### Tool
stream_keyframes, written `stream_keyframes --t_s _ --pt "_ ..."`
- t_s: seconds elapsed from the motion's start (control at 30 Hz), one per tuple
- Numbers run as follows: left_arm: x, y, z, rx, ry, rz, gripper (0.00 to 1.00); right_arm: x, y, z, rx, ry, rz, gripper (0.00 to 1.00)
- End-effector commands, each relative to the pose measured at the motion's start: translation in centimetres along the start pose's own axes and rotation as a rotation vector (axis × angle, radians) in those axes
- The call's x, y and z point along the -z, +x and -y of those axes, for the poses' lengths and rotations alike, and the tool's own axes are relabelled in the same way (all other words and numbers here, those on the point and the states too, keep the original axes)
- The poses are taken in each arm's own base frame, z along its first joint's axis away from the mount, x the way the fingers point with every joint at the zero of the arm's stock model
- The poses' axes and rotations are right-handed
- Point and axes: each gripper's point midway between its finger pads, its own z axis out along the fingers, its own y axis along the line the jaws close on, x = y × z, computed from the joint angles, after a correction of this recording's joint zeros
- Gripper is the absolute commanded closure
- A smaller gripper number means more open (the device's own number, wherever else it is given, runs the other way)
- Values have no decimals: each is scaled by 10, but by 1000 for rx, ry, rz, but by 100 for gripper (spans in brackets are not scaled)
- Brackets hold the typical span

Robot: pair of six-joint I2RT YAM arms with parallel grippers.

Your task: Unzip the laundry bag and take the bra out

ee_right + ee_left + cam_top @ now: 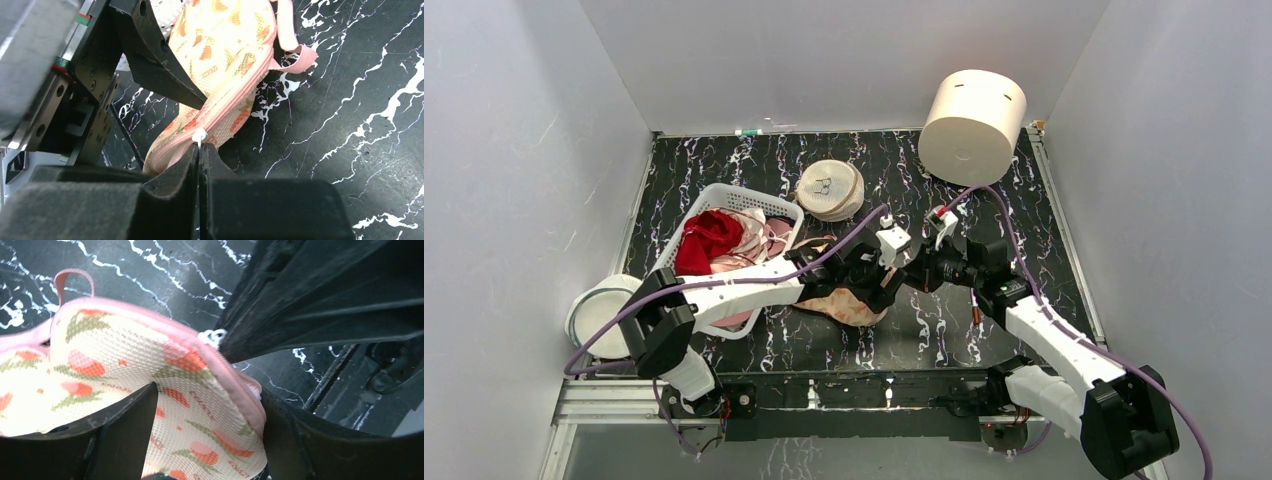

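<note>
The laundry bag (pixel 849 305) lies on the black marble table between my arms, peach-cream with an orange-red print and pink trim. In the left wrist view my left gripper (pixel 210 435) is open around the bag's (pixel 125 355) near end, with one finger on the printed face and one on the pink edge. My right gripper (pixel 199 150) is shut on the small white zip pull (pixel 199 136) at the bag's (pixel 220 45) pink zip. The pull also shows in the left wrist view (pixel 212 336). In the top view both grippers meet over the bag, left (pixel 876 288) and right (pixel 906 275). The bra is hidden.
A white basket (pixel 724 192) holding a red garment (pixel 707 240) and pink clothes stands left of the bag. A round cream mesh disc (pixel 829 190) lies behind it. A large cream cylinder (pixel 972 125) stands at the back right. A white round container (pixel 596 318) sits at the near left.
</note>
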Motion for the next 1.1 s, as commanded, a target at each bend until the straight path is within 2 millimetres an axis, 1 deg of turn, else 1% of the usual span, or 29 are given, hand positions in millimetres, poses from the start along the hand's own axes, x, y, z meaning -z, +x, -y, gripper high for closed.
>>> stream_keyframes --t_s 0.0,0.07,0.1,0.17,0.23,0.33,0.37,0.47,0.57,0.63,0.73,0.83,0.93,1.0,1.07 --pt "11 -10 -16 -35 -107 16 35 5 -10 -6 40 -14 44 100" --pt "14 -14 -15 -49 -102 24 43 7 -10 -4 42 6 54 100" --pt "15 -16 -14 -58 -93 26 48 7 -9 -1 38 21 57 100" --pt "18 -20 -9 -84 -69 44 58 7 -8 8 26 73 65 100" --pt "20 -23 -4 -113 -38 69 64 8 -7 20 4 135 79 100" --pt "25 -24 6 -153 24 78 75 7 -8 21 -4 138 85 100" --pt "27 -24 10 -164 44 87 81 7 -8 20 -4 135 88 100" --pt "35 -20 18 -174 87 115 89 5 -7 20 -14 129 90 100" --pt "43 -11 21 -156 102 139 91 4 -5 19 -29 116 90 100" --pt "53 -9 22 -141 106 171 92 3 -3 20 -39 112 94 100" --pt "58 1 21 -108 101 180 93 0 1 28 -50 136 91 100" --pt "57 13 17 -77 85 149 93 -2 4 41 -51 193 91 100" --pt "53 31 10 -37 50 103 94 -5 4 51 -44 229 95 100" --pt "50 41 4 0 20 94 96 -6 3 59 -39 264 95 100" --pt "45 52 -5 56 -31 72 100 -6 1 63 -31 283 92 100"
